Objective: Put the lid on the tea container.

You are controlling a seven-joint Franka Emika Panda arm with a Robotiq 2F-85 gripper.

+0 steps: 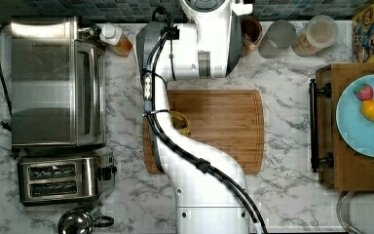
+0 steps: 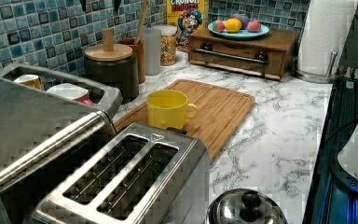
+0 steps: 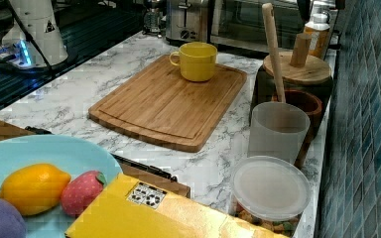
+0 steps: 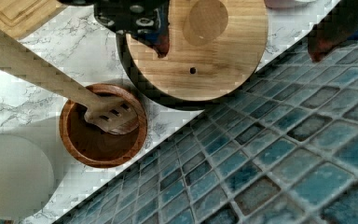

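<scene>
The tea container [image 2: 114, 77] is a round black canister against the tiled wall. A round wooden lid [image 2: 108, 51] with an upright knob sits flat on it, hiding what is inside. In the right view the same canister [image 3: 262, 89] and lid [image 3: 297, 69] stand behind the brown cup. From the wrist, the lid [image 4: 200, 51] covers the black rim [image 4: 133, 74]. My gripper [image 4: 244, 42] hangs open just above the lid, one dark fingertip [image 4: 161, 42] over the wood and the other over the tiles. Its tips [image 2: 99, 4] hang clear above the knob.
A brown wooden cup [image 4: 103, 126] holding a wooden spatula [image 3: 273, 49] stands next to the canister, then a frosted tumbler [image 3: 278, 131] and a lidded cereal jar [image 3: 270, 188]. A yellow mug [image 2: 168, 109] sits on the cutting board [image 2: 223, 109]. Toaster [image 2: 130, 182] and toaster oven [image 1: 53, 80] flank the other side.
</scene>
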